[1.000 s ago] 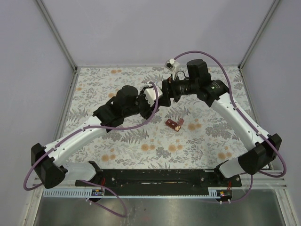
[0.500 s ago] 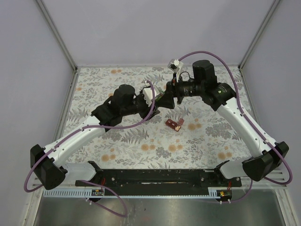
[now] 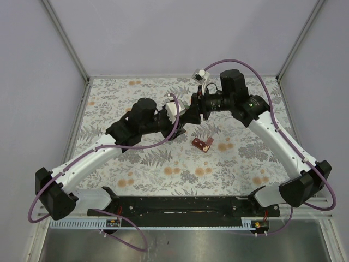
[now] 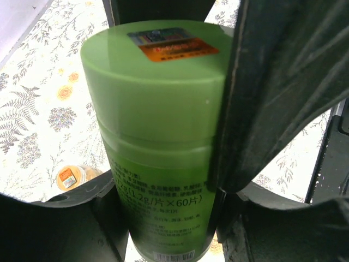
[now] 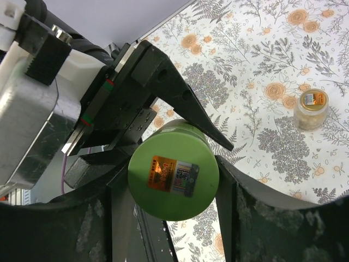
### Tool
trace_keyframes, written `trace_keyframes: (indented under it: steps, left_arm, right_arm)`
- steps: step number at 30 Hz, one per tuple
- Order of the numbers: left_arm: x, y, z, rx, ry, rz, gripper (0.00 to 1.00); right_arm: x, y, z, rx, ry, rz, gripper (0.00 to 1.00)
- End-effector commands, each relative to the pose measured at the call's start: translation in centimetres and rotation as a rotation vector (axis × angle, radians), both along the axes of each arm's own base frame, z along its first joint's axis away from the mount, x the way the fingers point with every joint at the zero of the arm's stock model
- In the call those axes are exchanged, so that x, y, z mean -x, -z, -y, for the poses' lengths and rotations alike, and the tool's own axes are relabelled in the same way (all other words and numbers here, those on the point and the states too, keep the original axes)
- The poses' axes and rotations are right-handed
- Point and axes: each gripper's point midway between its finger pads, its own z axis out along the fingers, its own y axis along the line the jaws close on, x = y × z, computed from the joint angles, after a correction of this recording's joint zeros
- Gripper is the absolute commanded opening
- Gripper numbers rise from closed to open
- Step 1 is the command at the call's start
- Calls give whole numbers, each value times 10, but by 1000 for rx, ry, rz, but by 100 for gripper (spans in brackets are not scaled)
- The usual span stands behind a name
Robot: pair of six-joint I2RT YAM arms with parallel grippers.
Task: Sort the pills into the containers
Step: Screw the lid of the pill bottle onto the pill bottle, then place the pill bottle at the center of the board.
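Right wrist: smooth green cylindrical bottle point(image 5: 173, 164) clamped by left gripper point(image 4: 169, 221) and right gripper point(image 5: 170, 188).

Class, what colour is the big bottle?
The big bottle is bright green; left wrist view shows it best.

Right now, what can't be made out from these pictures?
pills: top view, pale ones in the pill box too small to tell apart.
pill box: top view, too small to read its compartments.
green bottle: top view, hidden between left gripper and right gripper; left wrist, base cut off.
right gripper: right wrist, contact with bottle unclear.
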Motion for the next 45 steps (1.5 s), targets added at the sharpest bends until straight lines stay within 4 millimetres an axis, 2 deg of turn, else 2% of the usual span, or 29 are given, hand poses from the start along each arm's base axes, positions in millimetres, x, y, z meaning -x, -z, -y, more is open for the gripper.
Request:
trace_keyframes:
  steps: [1, 4, 7, 9, 11, 15, 17, 24, 28, 32, 37, 45]
  left_arm:
    - [2, -24, 8, 67, 42, 50, 0]
    - [3, -23, 8, 64, 46, 47, 2]
    - [3, -21, 9, 61, 48, 43, 32]
    - [2, -20, 9, 64, 46, 42, 47]
    - [3, -20, 10, 66, 51, 39, 68]
    - [2, -20, 11, 71, 46, 30, 91]
    - [2, -21, 11, 80, 42, 30, 99]
    - [-3, -25, 0, 81, 19, 43, 99]
    - [-8, -32, -10, 81, -7, 75, 99]
    - [-11, -44, -16, 97, -29, 94, 99]
    - [-18, -48, -22, 119, -69, 102, 99]
    - [-22, -45, -29, 135, -102, 107, 99]
  right_arm:
    - [-4, -6, -5, -18, 11, 35, 43]
    - [-7, -7, -1, -4, 38, 62, 26]
    - [-10, -6, 4, 22, 66, 72, 10]
    - [-11, -8, 8, 39, 84, 88, 6]
    - [-11, -9, 12, 52, 97, 101, 4]
    - [-14, -13, 21, 74, 152, 118, 1]
    - [-19, -14, 26, 97, 177, 159, 0]
    - [-47, -7, 54, 172, 347, 198, 0]
    - [-80, 5, 76, 223, 468, 203, 1]
    - [-118, 29, 95, 314, 571, 220, 1]
    - [-154, 59, 98, 390, 605, 242, 1]
    - [-202, 106, 81, 424, 584, 261, 0]
